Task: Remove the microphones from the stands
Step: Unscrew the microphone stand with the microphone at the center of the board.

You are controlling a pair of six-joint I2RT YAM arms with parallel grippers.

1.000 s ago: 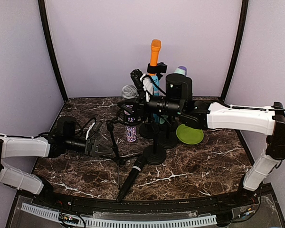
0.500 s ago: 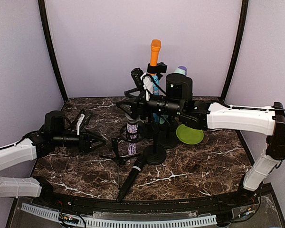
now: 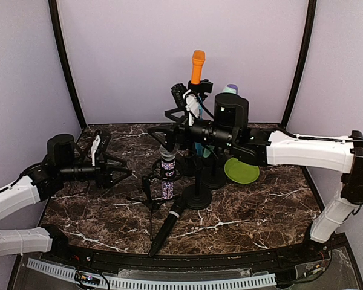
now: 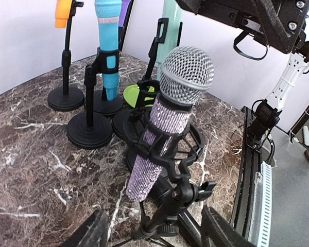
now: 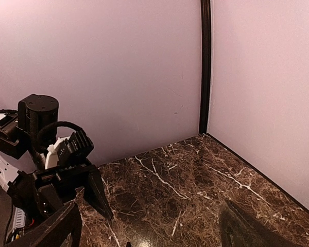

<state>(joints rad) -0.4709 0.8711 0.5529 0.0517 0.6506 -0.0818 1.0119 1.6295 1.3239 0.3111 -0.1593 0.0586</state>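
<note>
Dark marble tabletop (image 3: 260,205) between lilac walls (image 3: 127,54); open marble along its right edge; glitter microphone (image 4: 162,144) tilted in its tripod stand (image 4: 172,203), mid-table; left gripper (image 3: 122,174) and right gripper (image 5: 149,213) flank it, both splayed, holding nothing.

Readable text, labels, brands, numbers, signs: none legible in any view.
</note>
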